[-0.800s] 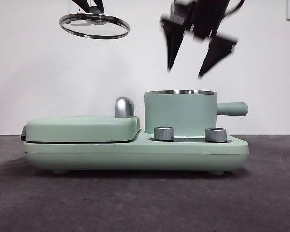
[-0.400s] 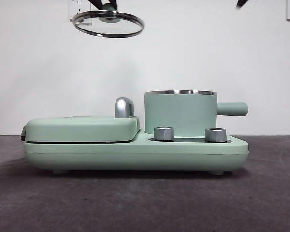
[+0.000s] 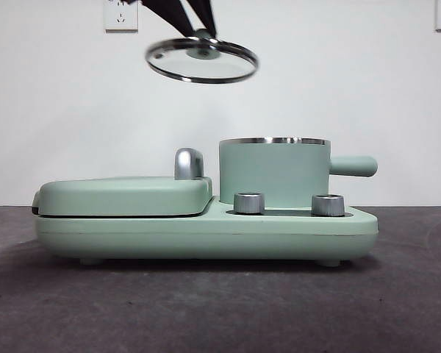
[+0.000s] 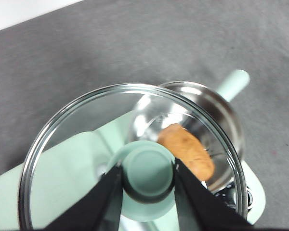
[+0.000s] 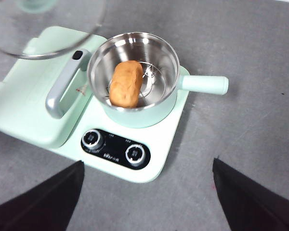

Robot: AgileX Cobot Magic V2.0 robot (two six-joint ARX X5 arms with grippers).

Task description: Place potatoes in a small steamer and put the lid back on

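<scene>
my table [image 3: 220,309] was a dark grey, slightly speckled surface. the one thing resting directly on it was the mint-green cooker base [image 3: 206,234], standing on small feet, with grey tabletop showing bare on every side of it.

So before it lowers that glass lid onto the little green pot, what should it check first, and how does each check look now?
1. Potato inside the small steamer: ok.
2. Left gripper clamped on the lid's knob: ok.
3. Glass lid centred over the steamer: not ok, it hangs high and off to the griddle side.
4. Lid level: not ok, slightly tilted.
5. Right gripper clear of the steamer: ok, high above, open.
6. Potato below the rim: ok.
</scene>
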